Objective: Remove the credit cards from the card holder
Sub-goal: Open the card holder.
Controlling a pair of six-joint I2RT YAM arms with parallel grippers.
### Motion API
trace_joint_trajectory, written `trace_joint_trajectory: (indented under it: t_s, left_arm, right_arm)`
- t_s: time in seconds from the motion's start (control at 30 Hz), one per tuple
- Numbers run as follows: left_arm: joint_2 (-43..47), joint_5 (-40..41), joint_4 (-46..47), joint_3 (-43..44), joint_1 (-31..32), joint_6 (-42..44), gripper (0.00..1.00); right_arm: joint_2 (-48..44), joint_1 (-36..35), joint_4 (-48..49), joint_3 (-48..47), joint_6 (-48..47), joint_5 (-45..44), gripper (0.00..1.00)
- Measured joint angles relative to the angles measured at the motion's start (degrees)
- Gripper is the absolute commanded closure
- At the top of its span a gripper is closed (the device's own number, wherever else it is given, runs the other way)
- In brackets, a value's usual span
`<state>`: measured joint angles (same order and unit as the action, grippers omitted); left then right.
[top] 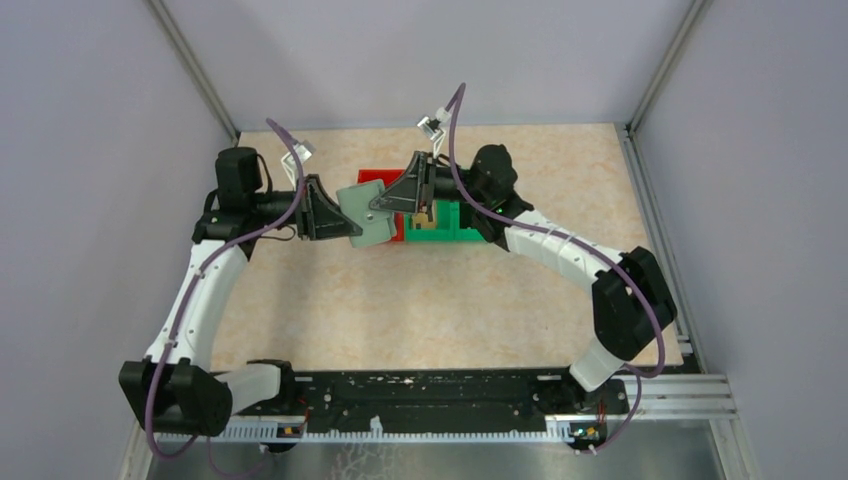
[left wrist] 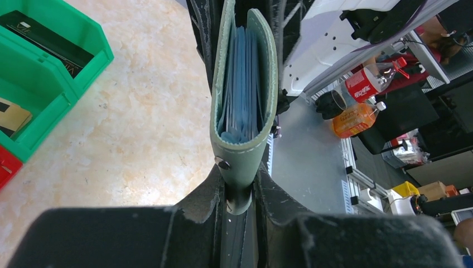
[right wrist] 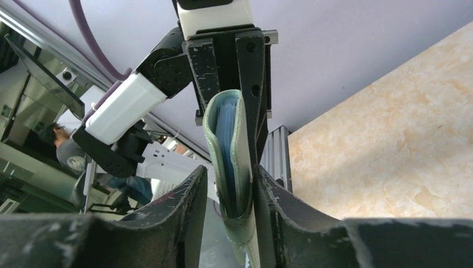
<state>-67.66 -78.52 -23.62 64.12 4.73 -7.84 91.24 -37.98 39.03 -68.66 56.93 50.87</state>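
- While your left gripper is clenching the card holder by its folded end, the holder is hanging in the air over the far middle of the table, just beside the red bin and the green bin.
- Your right gripper is straddling the holder's opposite end with its jaws parted. One finger is touching the cover and the other is standing apart, so it is grasping nothing.
- If you are closing here, you are probably pinching both covers together and trapping the credit cards — pale blue pockets are showing, but no card edge is sticking out.
- Tugging against that one-ended hold is risking a twist out of the left fingers — the holder would be dropping onto the table or into a bin.
- A dark card is lying in the green bin.
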Motion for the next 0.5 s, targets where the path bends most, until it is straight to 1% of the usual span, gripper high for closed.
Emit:
trace_joint_trajectory:
  t_s: [0.03,0.07,0.1,0.13,0.17,0.23,0.27,0.33,0.43,0.5]
  left_arm:
    - [0.1,0.0,0.0,0.0,0.0,0.0,0.98]
    - [0.2,0.0,0.0,0.0,0.0,0.0,0.93]
    - [0.3,-0.1,0.0,0.0,0.0,0.0,0.83]
    - [0.4,-0.1,0.0,-0.1,0.0,0.0,0.59]
    - [0.4,-0.2,-0.3,-0.1,0.0,-0.1,0.42]
    - [0.4,-0.2,-0.3,-0.1,0.0,0.1,0.24]
    - [0.4,-0.1,-0.4,-0.2,0.0,-0.1,0.19]
    - [0.4,-0.2,-0.4,-0.2,0.0,-0.6,0.15]
    - [0.3,-1.1,-0.1,-0.2,-0.1,-1.6,0.12]
    - [0.1,-1.7,0.6,-0.2,-0.3,-2.8,0.12]
  right_arm:
    - [0.1,0.0,-0.1,0.0,0.0,0.0,0.75]
    - [0.2,0.0,-0.1,0.0,0.0,-0.1,0.82]
    - [0.3,0.0,-0.1,-0.1,-0.1,-0.2,0.90]
    - [0.4,-0.1,-0.3,-0.1,-0.3,-0.3,0.95]
    - [0.4,-0.1,-0.6,-0.1,-0.4,-0.3,1.00]
    - [0.4,-0.1,-1.4,-0.6,-0.7,-0.3,1.00]
    - [0.4,-0.2,-1.7,-0.8,-0.6,-0.4,1.00]
    - [0.4,-0.2,-1.4,-0.9,-0.5,-0.4,1.00]
    - [0.4,-0.2,-0.4,-0.5,-0.1,-0.3,1.00]
    - [0.4,-0.1,2.2,0.5,0.7,0.2,1.00]
